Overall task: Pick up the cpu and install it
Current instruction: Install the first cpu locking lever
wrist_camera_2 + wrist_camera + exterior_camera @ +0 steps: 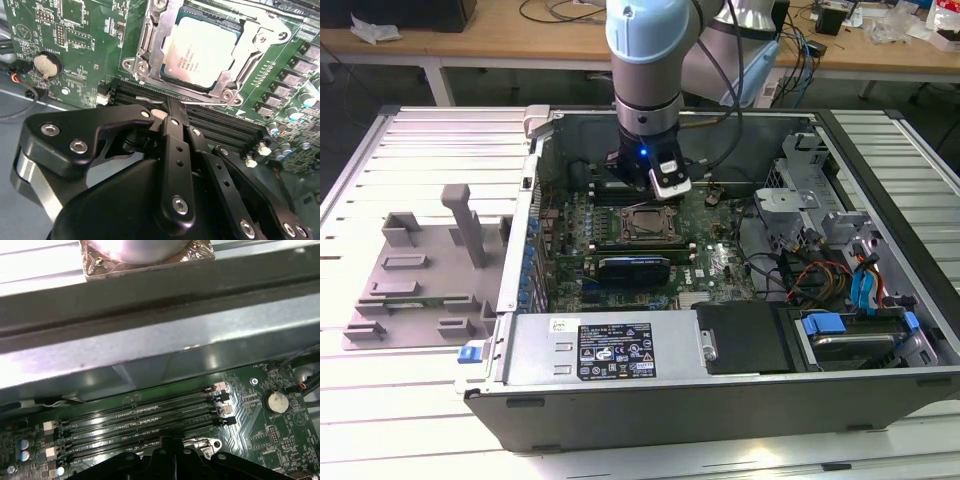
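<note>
We find the cpu (204, 53) already lying in its socket (150, 55) on the motherboard (75, 45), framed by a bright steel retention bracket with screw heads at the corners; in the exterior view the same chip (646, 225) sits just below the gripper (665, 185), inside the open computer case (720, 400) that rests on the ribbed worktop (380, 400).

The gripper (169, 107) hangs beside the socket, over the dark memory slots (220, 127); its black links converge to a narrow tip, so we judge the fingers drawn together with nothing between them, clear of the chip.

As to handling, we judge the cpu light, rigid and thin; its top is a pale, brushed metal plate, smooth and likely slippery under hard pads, with faint print on it; the underside and the socket contacts would be the fragile parts, so any hold belongs on two opposite edges of the square, kept level, never pressing on the middle at an angle.

Around it, the board is matt green laminate studded with small cylinders and a round coin cell (45, 65); in the first wrist view the long slots (145, 415) run in glossy parallel rows below the grey painted case wall (150, 335); a grey plastic tray (420, 270) with upright posts stands apart on the exterior view's left.
</note>
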`<state>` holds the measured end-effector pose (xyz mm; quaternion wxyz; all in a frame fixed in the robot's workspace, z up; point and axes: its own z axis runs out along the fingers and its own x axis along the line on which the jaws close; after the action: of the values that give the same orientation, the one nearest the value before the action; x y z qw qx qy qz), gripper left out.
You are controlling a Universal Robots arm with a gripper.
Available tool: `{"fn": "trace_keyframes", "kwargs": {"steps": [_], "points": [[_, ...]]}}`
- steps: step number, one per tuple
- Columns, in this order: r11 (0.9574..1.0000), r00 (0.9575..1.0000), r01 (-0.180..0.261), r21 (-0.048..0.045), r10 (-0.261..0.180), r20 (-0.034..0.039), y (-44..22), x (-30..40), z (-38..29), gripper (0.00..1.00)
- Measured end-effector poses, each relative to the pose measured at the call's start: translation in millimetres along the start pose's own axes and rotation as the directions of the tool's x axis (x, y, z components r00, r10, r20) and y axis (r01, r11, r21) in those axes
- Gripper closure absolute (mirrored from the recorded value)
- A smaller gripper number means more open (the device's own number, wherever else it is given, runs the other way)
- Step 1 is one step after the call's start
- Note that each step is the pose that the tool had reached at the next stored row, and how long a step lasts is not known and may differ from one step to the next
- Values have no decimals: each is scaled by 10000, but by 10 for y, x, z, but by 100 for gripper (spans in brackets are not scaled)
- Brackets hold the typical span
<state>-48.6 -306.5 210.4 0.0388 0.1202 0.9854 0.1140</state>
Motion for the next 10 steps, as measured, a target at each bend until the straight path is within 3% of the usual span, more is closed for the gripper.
{"fn": "trace_keyframes", "kwargs": {"steps": [6, 10], "points": [[9994, 9994, -326, 67, 325, 92, 7, 4, 22, 89], [9990, 9990, -417, 182, 414, 149, 43, 14, 36, 89]]}}
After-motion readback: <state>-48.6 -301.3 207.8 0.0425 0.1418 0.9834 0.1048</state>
